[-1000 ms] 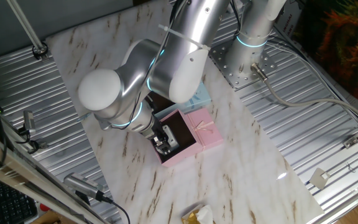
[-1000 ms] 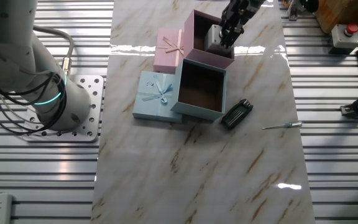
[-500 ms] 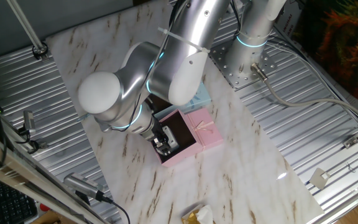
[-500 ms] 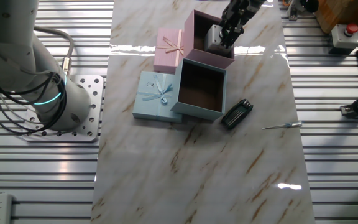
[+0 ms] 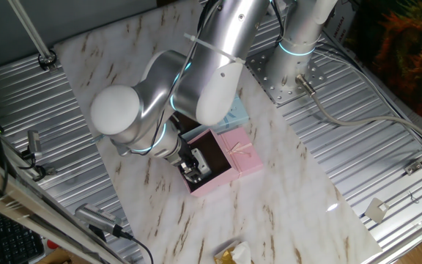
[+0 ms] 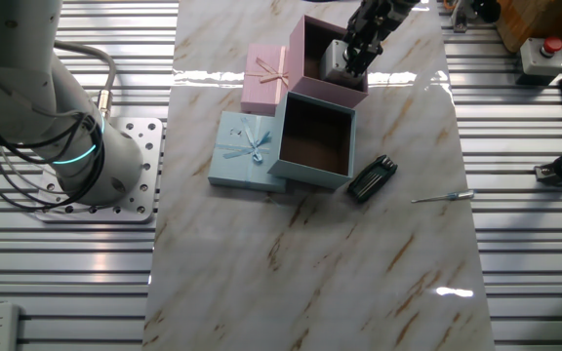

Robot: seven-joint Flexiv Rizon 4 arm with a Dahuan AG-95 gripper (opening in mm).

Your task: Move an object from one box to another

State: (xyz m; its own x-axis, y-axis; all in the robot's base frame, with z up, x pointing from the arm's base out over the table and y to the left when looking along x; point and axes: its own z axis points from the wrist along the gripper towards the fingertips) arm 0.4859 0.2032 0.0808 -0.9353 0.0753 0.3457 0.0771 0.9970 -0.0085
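Observation:
The pink box (image 6: 328, 93) stands open at the far end of the marble table, and it also shows in one fixed view (image 5: 212, 183). My gripper (image 6: 344, 66) reaches down into it, and its fingers sit closed on the small white-grey block (image 6: 334, 52) low inside the box. In one fixed view the gripper (image 5: 192, 171) and block (image 5: 202, 170) show over the dark lining. The green button is hidden. The light blue box (image 6: 320, 177) stands open and empty right next to the pink box.
The pink lid (image 6: 264, 78) and blue lid (image 6: 247, 148) lie beside their boxes. A slim black gadget (image 6: 371, 177) lies against the blue box, with a thin screwdriver (image 6: 442, 197) to its right. The arm's base (image 6: 96, 156) stands on the left.

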